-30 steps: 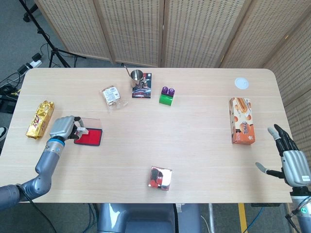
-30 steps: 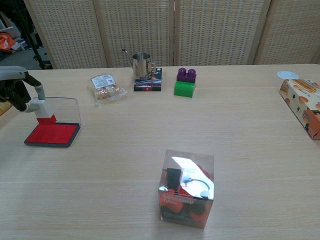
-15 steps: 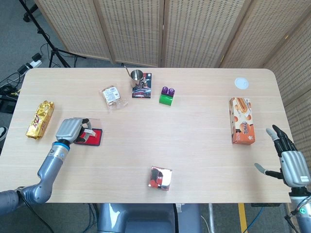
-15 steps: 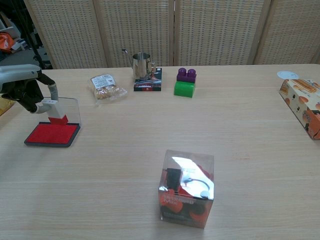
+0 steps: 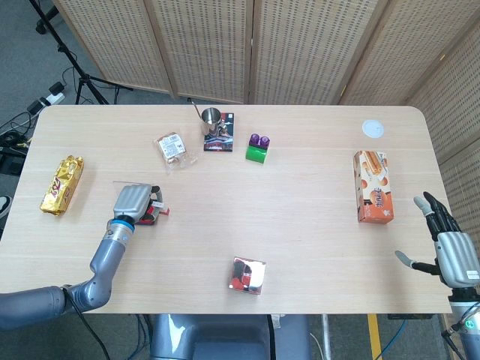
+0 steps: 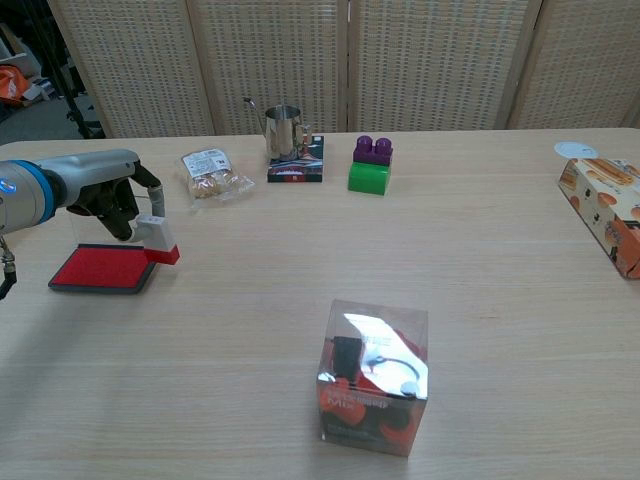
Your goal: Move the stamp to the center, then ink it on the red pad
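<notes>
The stamp (image 6: pixel 158 238) is being held in the left hand (image 6: pixel 112 205), with the fingers closed around its white upper part and its red base pointing down. It is being carried just past the right-hand edge of the red pad (image 6: pixel 103 269), and whether its base is touching the table (image 6: pixel 500 260) or hanging slightly above it cannot be told from either view. In the head view the red pad is being covered almost wholly by the left hand (image 5: pixel 135 202), with only the stamp (image 5: pixel 156 215) showing beyond the fingers.

The right hand (image 5: pixel 450 251) is being kept well apart from the red pad, at the right-hand table edge, with its fingers spread and nothing in them.

The task is judged to be in its first part: the stamp is being gripped, but it is still close beside the red pad and far from the middle of the table. The carry to the centre, and then the inking on the red pad, are judged to be left.
</notes>
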{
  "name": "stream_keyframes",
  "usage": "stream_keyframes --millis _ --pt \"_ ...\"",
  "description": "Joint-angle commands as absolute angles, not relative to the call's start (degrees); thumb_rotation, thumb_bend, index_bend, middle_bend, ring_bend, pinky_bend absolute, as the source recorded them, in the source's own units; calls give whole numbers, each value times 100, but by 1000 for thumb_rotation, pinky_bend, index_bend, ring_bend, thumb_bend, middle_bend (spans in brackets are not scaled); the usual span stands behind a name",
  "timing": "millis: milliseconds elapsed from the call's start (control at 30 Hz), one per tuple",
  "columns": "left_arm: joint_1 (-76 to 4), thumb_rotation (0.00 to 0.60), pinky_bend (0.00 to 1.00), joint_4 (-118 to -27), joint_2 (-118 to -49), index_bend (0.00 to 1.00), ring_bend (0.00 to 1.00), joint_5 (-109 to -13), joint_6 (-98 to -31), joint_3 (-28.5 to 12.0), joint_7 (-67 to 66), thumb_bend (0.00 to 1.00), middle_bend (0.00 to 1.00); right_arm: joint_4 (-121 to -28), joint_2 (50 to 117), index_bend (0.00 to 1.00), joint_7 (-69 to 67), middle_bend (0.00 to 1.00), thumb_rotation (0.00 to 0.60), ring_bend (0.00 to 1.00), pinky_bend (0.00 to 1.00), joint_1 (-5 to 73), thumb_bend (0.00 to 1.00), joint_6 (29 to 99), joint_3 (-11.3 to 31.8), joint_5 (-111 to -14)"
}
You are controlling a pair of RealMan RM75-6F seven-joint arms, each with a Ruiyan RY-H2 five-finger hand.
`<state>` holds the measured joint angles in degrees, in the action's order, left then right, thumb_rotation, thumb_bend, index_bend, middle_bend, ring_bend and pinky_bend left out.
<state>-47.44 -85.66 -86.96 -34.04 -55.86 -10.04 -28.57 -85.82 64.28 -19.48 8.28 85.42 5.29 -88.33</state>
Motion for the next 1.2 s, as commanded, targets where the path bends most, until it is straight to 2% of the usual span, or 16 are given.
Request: stream_keyframes --millis 33,600,833,1200 --pt "-4798 600 963 -8505 -8785 638 1000 -3300 -5659 -1021 -2958 423 1000 -8583 6424 0 -1962 0 600 0 149 829 0 8539 529 -8832" --pt "-4937 600 963 -8229 -9188 630 1000 -2934 -5772 -1073 -3328 424 1000 -8590 6392 0 -2023 0 600 0 148 829 0 8533 532 -8829" --pt "-4948 600 963 -8181 -9270 541 1000 -2885 -5824 -1075 -3445 409 1000 -8587 6381 0 -2058 0 600 0 149 823 0 8540 539 -8819" --pt "-4916 600 963 -8147 -9294 469 1000 -2826 -5789 -1089 -3498 394 1000 -8593 6384 0 -2046 0 600 0 149 828 0 8527 532 -8827"
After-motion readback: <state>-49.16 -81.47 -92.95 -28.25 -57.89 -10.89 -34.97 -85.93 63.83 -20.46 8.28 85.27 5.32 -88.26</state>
